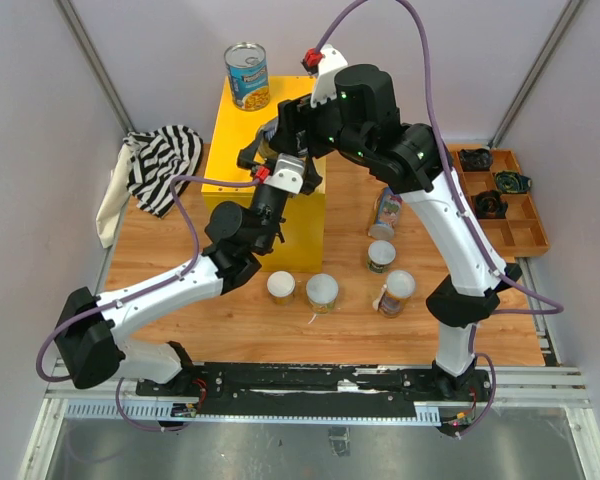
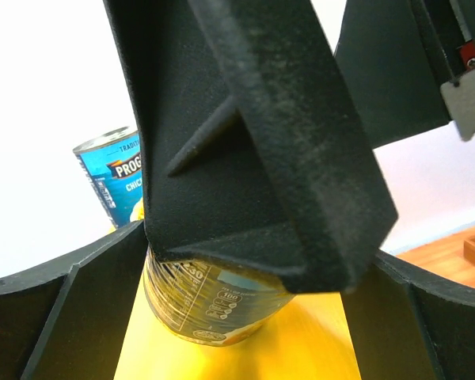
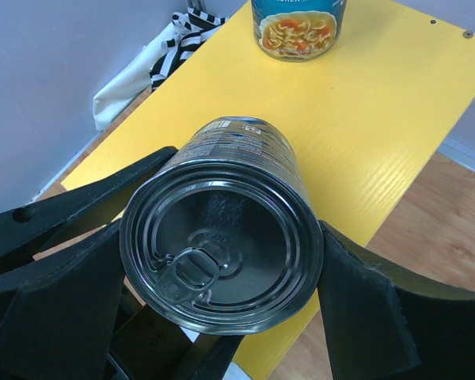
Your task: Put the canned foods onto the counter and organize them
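Note:
The counter [image 1: 242, 133] is a big yellow box at the back. A blue soup can [image 1: 247, 75] stands upright on its far left corner and shows in the left wrist view [image 2: 111, 178] and the right wrist view [image 3: 297, 28]. My right gripper [image 1: 265, 150] is shut on a dark-labelled can with a silver pull-tab top [image 3: 222, 253], held slightly tilted at the counter's surface [image 3: 364, 119]. My left gripper [image 1: 280, 172] is open just in front; its fingers [image 2: 55, 317] stand on either side of that same can [image 2: 214, 309] with a gap on the right.
Several more cans stand on the wooden table in front of the counter: two with white lids [image 1: 281, 287] [image 1: 322, 292], one short [image 1: 381, 256], one tall [image 1: 385, 213], one orange [image 1: 396, 293]. A striped cloth [image 1: 160, 165] lies left. A brown compartment tray [image 1: 505, 200] sits right.

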Controlling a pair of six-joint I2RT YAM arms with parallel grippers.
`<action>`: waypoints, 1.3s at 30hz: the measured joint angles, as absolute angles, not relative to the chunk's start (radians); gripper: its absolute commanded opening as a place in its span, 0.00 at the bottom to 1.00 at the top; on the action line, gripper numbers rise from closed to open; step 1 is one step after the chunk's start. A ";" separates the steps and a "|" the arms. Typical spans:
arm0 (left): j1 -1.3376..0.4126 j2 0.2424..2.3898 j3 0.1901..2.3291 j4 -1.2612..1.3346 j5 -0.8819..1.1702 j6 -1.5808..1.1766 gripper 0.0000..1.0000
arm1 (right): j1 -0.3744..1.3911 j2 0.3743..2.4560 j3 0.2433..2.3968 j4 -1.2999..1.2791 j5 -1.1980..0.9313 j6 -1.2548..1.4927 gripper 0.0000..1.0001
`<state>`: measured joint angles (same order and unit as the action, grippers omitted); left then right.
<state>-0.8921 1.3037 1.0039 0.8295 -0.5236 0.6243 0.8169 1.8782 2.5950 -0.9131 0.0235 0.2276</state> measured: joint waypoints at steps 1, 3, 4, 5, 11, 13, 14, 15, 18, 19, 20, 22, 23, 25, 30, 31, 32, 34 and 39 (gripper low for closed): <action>-0.893 1.310 1.003 0.845 -0.530 0.631 0.99 | 0.817 1.879 2.595 -0.911 0.023 0.229 0.38; -0.894 1.322 1.003 0.871 -0.542 0.645 0.97 | 0.817 1.880 2.595 -0.909 0.023 0.233 0.38; -0.894 1.327 1.003 0.882 -0.545 0.651 0.95 | 0.817 1.880 2.595 -0.910 0.023 0.234 0.38; -0.894 1.331 1.003 0.890 -0.547 0.654 0.92 | 0.817 1.880 2.595 -0.909 0.023 0.234 0.38; -0.900 1.347 1.005 0.912 -0.558 0.677 0.69 | 0.817 1.880 2.595 -0.908 0.027 0.236 0.38; -0.901 1.351 1.011 0.912 -0.561 0.677 0.66 | 0.816 1.880 2.595 -0.908 0.028 0.235 0.38; -0.901 1.354 1.014 0.912 -0.564 0.677 0.65 | 0.816 1.880 2.595 -0.907 0.028 0.235 0.39; -0.901 1.356 1.016 0.912 -0.564 0.677 0.63 | 0.816 1.880 2.595 -0.907 0.030 0.234 0.39; -0.901 1.359 1.023 0.908 -0.563 0.677 0.59 | 0.807 1.880 2.595 -0.907 0.023 0.236 0.40; -0.901 1.361 1.025 0.905 -0.563 0.676 0.57 | 0.806 1.880 2.595 -0.907 0.023 0.236 0.42; -0.901 1.361 1.026 0.902 -0.563 0.675 0.56 | 0.805 1.880 2.595 -0.907 0.023 0.236 0.43; -0.901 1.361 1.027 0.896 -0.563 0.673 0.55 | 0.805 1.880 2.595 -0.908 0.023 0.236 0.47; -0.901 1.361 1.029 0.894 -0.563 0.672 0.54 | 0.805 1.880 2.595 -0.908 0.023 0.236 0.49; -0.901 1.361 1.032 0.885 -0.564 0.668 0.53 | 0.804 1.880 2.595 -0.908 0.023 0.237 0.56; -0.901 1.351 1.047 0.836 -0.564 0.649 0.51 | 0.802 1.880 2.595 -0.908 0.024 0.245 0.66; -0.901 1.348 1.053 0.818 -0.564 0.644 0.51 | 0.802 1.880 2.595 -0.908 0.025 0.249 0.67; -0.901 1.345 1.056 0.805 -0.564 0.640 0.50 | 0.802 1.880 2.595 -0.908 0.026 0.252 0.69; -0.901 1.338 1.065 0.775 -0.564 0.628 0.50 | 0.802 1.879 2.595 -0.908 0.027 0.258 0.71; -0.901 1.325 1.083 0.711 -0.567 0.604 0.50 | 0.802 1.879 2.595 -0.906 0.028 0.278 0.76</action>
